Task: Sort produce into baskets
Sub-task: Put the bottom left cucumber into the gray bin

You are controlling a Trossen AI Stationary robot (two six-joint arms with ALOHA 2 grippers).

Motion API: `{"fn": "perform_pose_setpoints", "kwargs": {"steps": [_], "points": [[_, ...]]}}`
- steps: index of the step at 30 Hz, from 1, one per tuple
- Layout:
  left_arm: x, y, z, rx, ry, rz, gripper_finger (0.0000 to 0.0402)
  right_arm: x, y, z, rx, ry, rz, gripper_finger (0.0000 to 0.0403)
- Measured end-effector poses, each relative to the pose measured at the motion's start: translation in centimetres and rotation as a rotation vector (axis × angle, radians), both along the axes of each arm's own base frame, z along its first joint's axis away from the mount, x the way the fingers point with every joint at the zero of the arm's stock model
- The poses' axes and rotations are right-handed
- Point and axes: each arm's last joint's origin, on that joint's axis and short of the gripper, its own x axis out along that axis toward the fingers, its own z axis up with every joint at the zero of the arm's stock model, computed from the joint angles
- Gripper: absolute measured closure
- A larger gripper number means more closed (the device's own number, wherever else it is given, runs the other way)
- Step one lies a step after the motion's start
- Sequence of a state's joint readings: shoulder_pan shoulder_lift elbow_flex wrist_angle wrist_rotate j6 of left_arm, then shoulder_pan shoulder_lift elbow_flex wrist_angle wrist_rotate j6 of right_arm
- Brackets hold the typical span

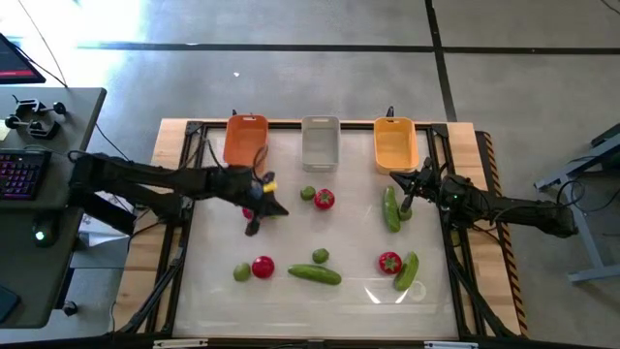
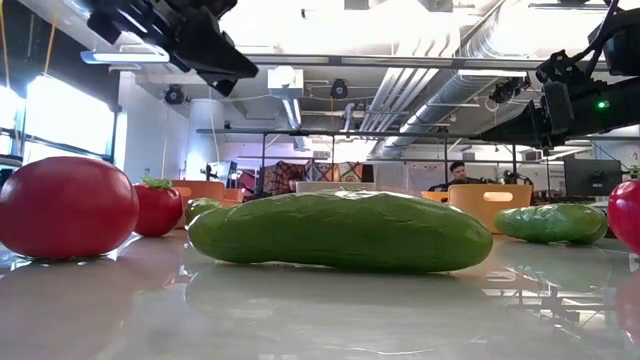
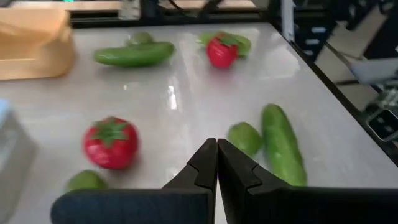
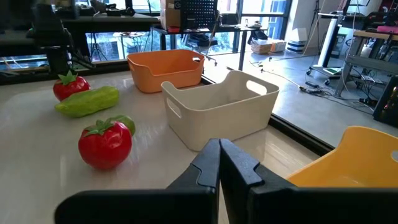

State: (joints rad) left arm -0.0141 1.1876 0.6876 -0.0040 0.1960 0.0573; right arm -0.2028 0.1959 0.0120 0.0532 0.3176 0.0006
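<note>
Three baskets stand along the far edge: orange-red (image 1: 245, 139), pale grey (image 1: 320, 141), yellow-orange (image 1: 394, 143). Produce lies loose on the white tabletop: tomatoes (image 1: 324, 199) (image 1: 263, 267) (image 1: 389, 262), limes (image 1: 307, 194) (image 1: 321, 256) (image 1: 241, 273), cucumbers (image 1: 315, 274) (image 1: 390, 208) (image 1: 406, 271). My left gripper (image 3: 217, 144) (image 1: 279, 209) hangs shut above the table left of the middle tomato, holding nothing. My right gripper (image 4: 219, 144) (image 1: 402, 184) waits shut near the yellow-orange basket, above the far end of a cucumber.
A black frame rail (image 1: 450, 223) edges the white surface, with wooden table margins outside it. In the low view, the near cucumber (image 2: 335, 230) and a tomato (image 2: 65, 207) lie close to the front edge. Bare tabletop lies along the near edge (image 1: 320, 310).
</note>
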Motion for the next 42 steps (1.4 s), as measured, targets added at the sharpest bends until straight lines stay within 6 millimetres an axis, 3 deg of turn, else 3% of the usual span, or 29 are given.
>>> {"fn": "perform_pose_setpoints", "kwargs": {"steps": [11, 21, 33, 42], "points": [[1.7, -6.0, -1.7, 0.062, 0.084, -0.046, 0.0398, 0.0, 0.0, 0.0, 0.000, 0.000, 0.000, 0.0403], [4.5, -9.6, -2.2, 0.018, 0.137, -0.047, 0.0380, 0.0, 0.0, 0.0, 0.000, 0.001, 0.000, 0.0403], [7.4, -11.3, -4.4, 0.060, 0.281, -0.070, 0.0370, 0.0, 0.0, 0.0, 0.000, 0.001, 0.000, 0.0403], [8.0, -12.0, -5.9, 0.051, 0.377, -0.072, 0.0273, 0.0, 0.0, 0.0, 0.000, 0.001, 0.000, 0.0403]]}}
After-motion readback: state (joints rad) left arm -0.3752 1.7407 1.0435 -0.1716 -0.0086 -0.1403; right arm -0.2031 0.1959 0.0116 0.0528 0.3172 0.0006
